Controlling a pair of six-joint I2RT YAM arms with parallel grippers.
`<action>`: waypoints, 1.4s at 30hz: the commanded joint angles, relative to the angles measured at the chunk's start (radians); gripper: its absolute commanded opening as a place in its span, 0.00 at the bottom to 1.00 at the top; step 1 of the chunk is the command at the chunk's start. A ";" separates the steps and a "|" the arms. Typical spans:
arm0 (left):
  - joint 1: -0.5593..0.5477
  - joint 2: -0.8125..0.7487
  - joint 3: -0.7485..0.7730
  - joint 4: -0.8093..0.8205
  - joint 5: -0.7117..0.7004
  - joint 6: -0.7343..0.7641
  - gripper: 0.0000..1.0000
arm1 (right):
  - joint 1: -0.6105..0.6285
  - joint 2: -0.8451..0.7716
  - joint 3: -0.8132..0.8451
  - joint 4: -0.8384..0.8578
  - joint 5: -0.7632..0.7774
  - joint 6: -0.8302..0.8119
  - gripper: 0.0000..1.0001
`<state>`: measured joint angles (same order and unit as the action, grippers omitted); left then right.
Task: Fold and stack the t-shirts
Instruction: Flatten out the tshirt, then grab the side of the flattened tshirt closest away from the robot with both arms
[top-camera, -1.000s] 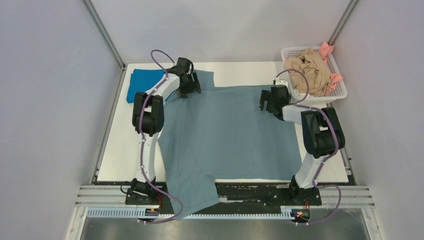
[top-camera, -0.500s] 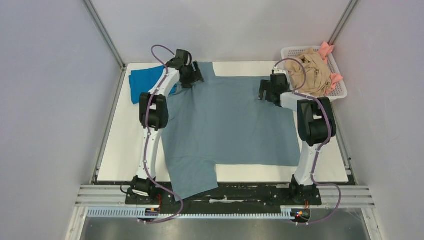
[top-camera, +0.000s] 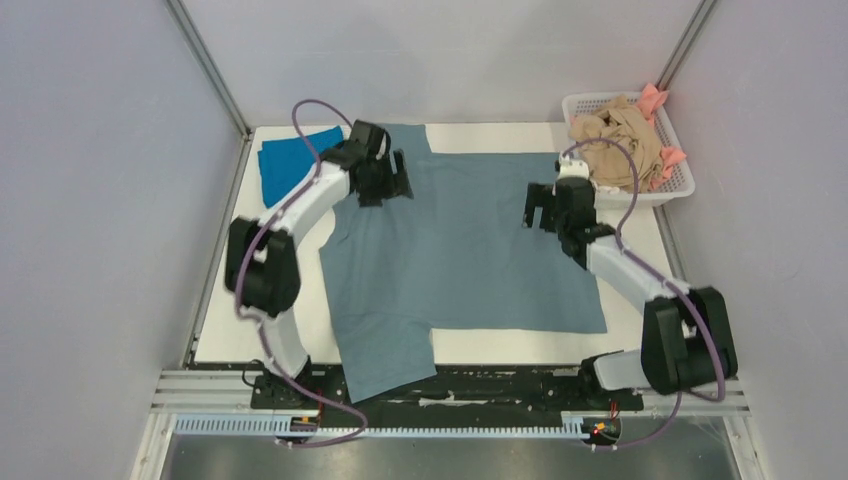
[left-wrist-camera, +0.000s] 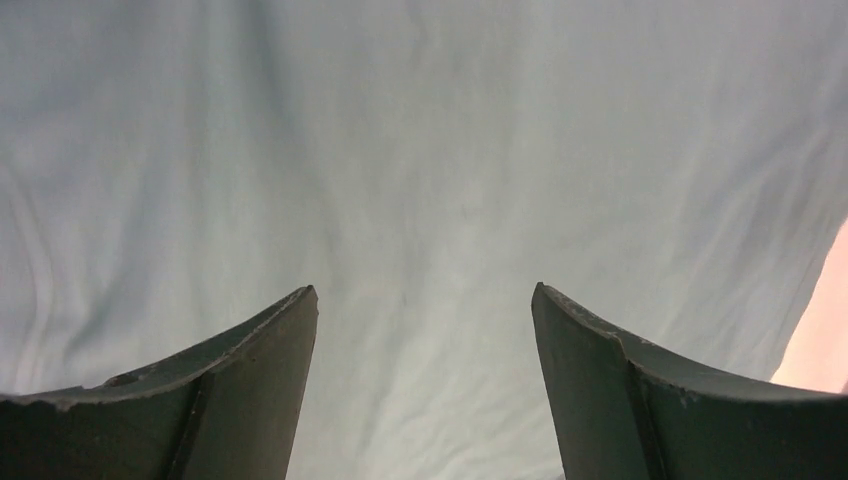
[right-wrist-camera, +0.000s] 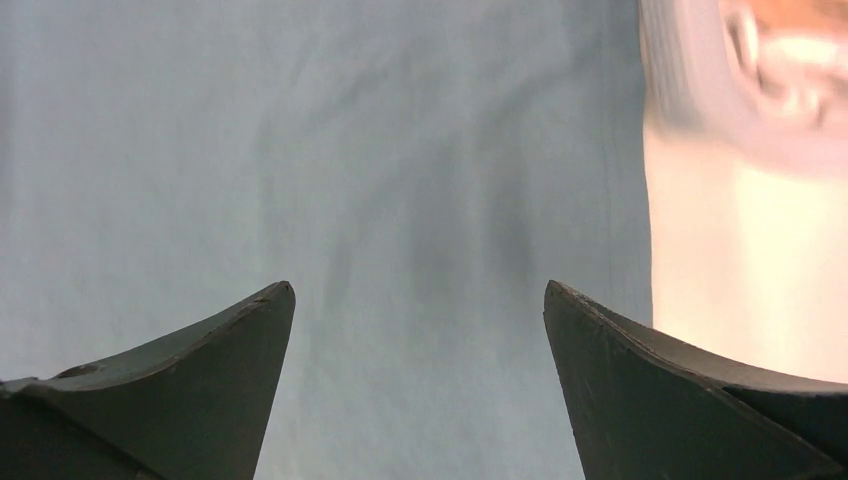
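The large grey-blue t-shirt (top-camera: 465, 250) lies spread flat over the white table, one sleeve hanging over the near edge. It fills the left wrist view (left-wrist-camera: 420, 150) and most of the right wrist view (right-wrist-camera: 330, 150). A folded bright blue t-shirt (top-camera: 290, 160) lies at the far left corner. My left gripper (top-camera: 395, 180) is open and empty above the shirt's far left part. My right gripper (top-camera: 540, 210) is open and empty above the shirt's far right part, near its edge. Beige (top-camera: 620, 135) and pink (top-camera: 655, 100) shirts lie in the basket.
A white plastic basket (top-camera: 680, 185) stands at the far right corner and shows blurred in the right wrist view (right-wrist-camera: 760, 70). Bare white table (top-camera: 250, 300) lies left of the shirt. Grey enclosure walls stand on both sides and at the back.
Both grippers have lifted off the shirt. The grey-blue shirt now lies flat, shifted further onto the table.
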<state>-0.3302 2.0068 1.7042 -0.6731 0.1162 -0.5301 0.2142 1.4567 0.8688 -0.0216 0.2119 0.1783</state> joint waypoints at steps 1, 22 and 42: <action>-0.125 -0.362 -0.363 0.063 -0.175 -0.023 0.84 | -0.004 -0.176 -0.192 0.014 0.022 0.075 0.98; -0.835 -0.905 -1.084 -0.211 -0.234 -0.515 0.81 | -0.003 -0.361 -0.327 -0.030 0.120 0.072 0.98; -1.014 -0.802 -1.174 -0.135 -0.248 -0.707 0.34 | -0.004 -0.389 -0.349 -0.036 0.158 0.092 0.98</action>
<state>-1.3327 1.1637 0.5499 -0.8669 -0.0750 -1.1648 0.2123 1.1080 0.5365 -0.0696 0.3405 0.2485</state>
